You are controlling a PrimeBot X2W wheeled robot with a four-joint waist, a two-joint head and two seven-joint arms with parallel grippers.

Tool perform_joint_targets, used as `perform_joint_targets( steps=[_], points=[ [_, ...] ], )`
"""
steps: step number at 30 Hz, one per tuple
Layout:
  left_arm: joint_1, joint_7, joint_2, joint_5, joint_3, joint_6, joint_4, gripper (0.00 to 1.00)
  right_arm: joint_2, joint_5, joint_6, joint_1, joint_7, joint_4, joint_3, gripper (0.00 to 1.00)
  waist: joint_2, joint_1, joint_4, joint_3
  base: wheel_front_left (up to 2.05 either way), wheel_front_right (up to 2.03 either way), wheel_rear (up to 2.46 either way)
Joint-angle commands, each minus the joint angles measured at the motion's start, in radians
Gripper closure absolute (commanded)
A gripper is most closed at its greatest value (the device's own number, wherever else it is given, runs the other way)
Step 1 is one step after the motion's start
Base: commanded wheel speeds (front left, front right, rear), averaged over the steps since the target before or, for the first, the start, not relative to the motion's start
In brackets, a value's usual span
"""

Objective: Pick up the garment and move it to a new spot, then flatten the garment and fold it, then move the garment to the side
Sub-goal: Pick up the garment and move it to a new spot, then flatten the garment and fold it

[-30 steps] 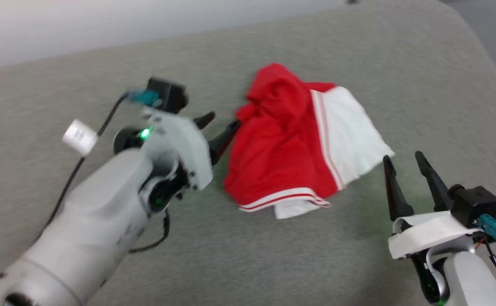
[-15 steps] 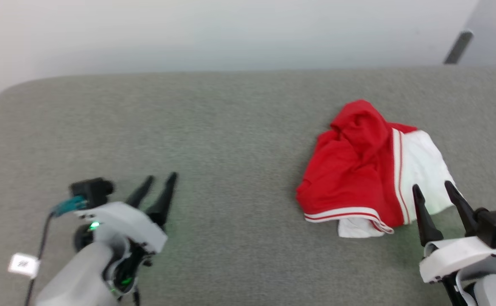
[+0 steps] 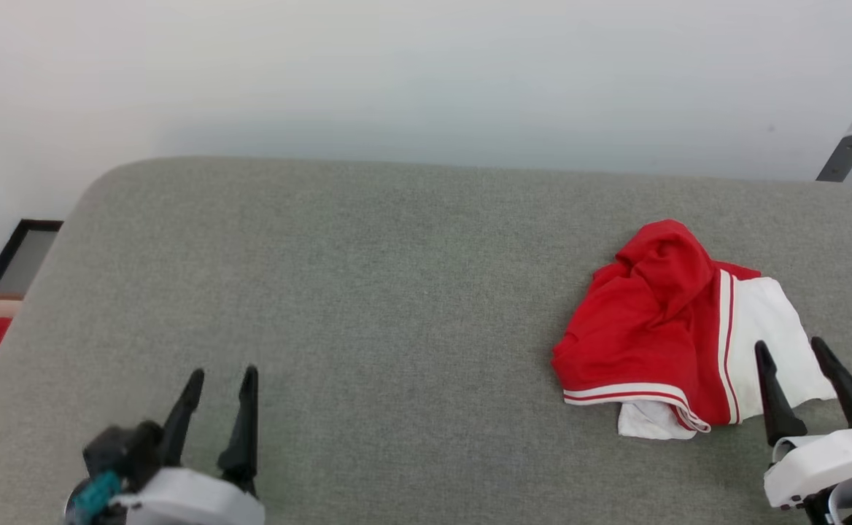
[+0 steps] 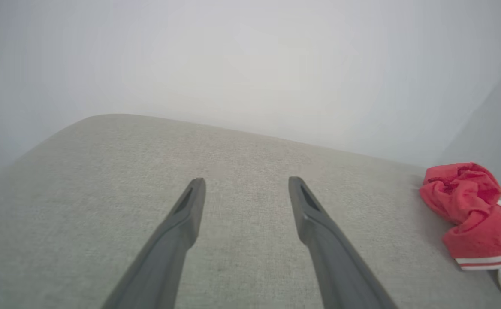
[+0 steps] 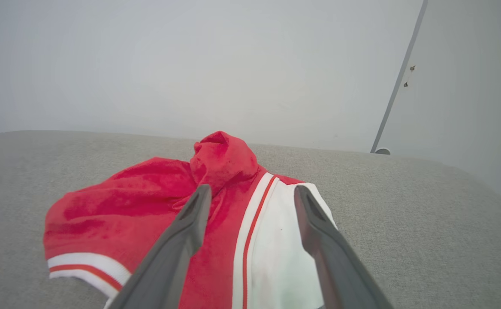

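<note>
Garment (image 3: 648, 321), crumpled, beside right pincer (image 3: 793, 348)

- No text, numbers, logos or labels I can actually read in any of these shots.
- The garment (image 3: 645, 328) is bunched up on the grey table (image 3: 397, 306). The folds facing the cameras are just plain red cloth, a white panel and red-and-white stripe trim, with no letters or digits on them.
</note>
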Motion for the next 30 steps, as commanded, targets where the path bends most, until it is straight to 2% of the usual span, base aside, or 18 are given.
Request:
perform_joint_targets(
  steps=[1,5,12,16,21,24,25,30],
  points=[
    [0.016,0.000,-0.007,0.022,0.010,-0.004,-0.005,0.00,-0.004,0.007,0.000,0.013,0.001,-0.004,-0.007,0.00,0.0000,0.0000,-0.002,-0.003,0.00,0.00,0.00],
    [0.060,0.000,-0.049,0.096,0.069,-0.031,-0.020,0.00,-0.004,0.007,0.000,0.020,0.021,-0.015,-0.015,0.00,0.0000,0.0000,-0.009,-0.006,0.00,0.00,0.00],
    [0.063,0.000,-0.102,0.162,0.124,-0.084,-0.017,0.00,0.002,0.002,0.000,0.020,0.041,-0.029,-0.015,0.00,0.0000,0.0000,-0.029,-0.009,0.00,0.00,0.00],
    [-0.020,0.007,-0.083,0.183,0.075,-0.122,-0.018,0.00,0.015,0.003,0.000,0.028,0.022,-0.039,-0.044,0.00,0.0000,0.0000,-0.039,-0.001,0.00,0.00,0.00],
    [-0.264,0.165,-0.024,0.167,-0.088,-0.142,-0.035,0.00,0.049,-0.008,0.000,0.047,-0.003,-0.066,-0.085,0.00,0.0000,0.0000,-0.067,0.020,0.00,0.00,0.00],
    [-0.460,0.285,0.009,0.101,-0.245,-0.140,-0.042,0.00,0.076,-0.015,0.000,0.051,-0.018,-0.085,-0.104,0.00,0.0000,0.0000,-0.105,0.049,0.00,0.00,0.00],
    [-0.594,0.359,0.026,0.049,-0.357,-0.140,-0.031,0.00,0.095,-0.018,0.000,0.050,-0.026,-0.095,-0.109,0.00,0.0000,0.0000,-0.139,0.077,0.00,0.00,0.00],
    [-0.910,0.537,-0.014,-0.131,-0.614,-0.140,0.062,0.00,0.135,-0.013,0.000,0.007,-0.046,-0.103,-0.111,0.00,0.0000,0.0000,-0.241,0.168,0.00,0.00,0.00]
  ],
)
